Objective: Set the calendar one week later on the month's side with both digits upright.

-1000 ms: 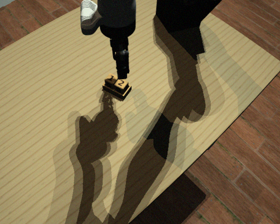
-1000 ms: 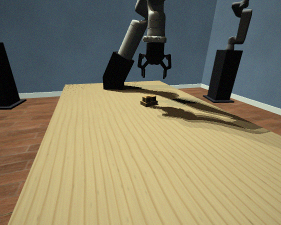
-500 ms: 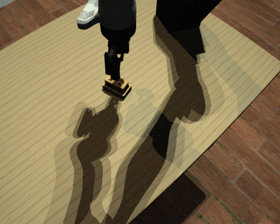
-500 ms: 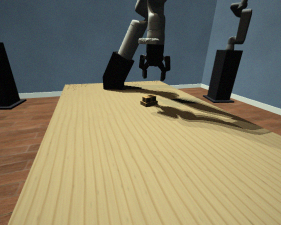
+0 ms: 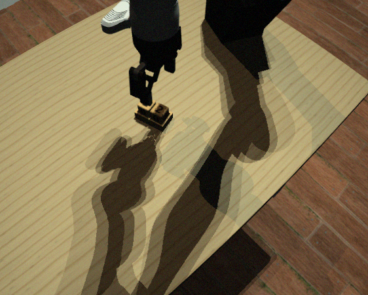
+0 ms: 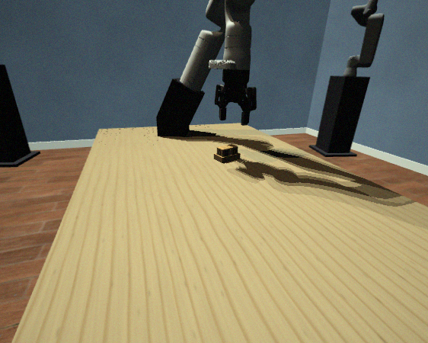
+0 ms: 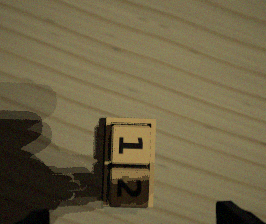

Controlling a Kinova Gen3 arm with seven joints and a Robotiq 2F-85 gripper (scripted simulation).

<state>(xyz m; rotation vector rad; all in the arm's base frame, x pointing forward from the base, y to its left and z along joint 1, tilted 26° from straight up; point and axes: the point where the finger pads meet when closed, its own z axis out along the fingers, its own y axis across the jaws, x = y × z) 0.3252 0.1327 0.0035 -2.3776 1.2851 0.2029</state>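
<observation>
A small wooden calendar tray [image 5: 151, 120] lies flat on the table with two wooden cubes side by side in it. In the wrist view the top faces read 1 [image 7: 130, 145] and 2 [image 7: 129, 188]. In the top view the 2 cube [image 5: 160, 110] shows plainly and a finger partly hides the other cube [image 5: 145, 107]. My gripper [image 6: 234, 117] is open and empty, hanging above the tray with its fingers pointing down. The tray also shows in the exterior view [image 6: 226, 153]. The side with the month's name cannot be read.
The arm's black base [image 6: 177, 108] stands at the table's far end. A black pedestal with another arm [image 6: 341, 114] stands on the floor to the right, and a dark pedestal [image 6: 2, 118] to the left. The table's right edge [image 5: 315, 151] lies well away.
</observation>
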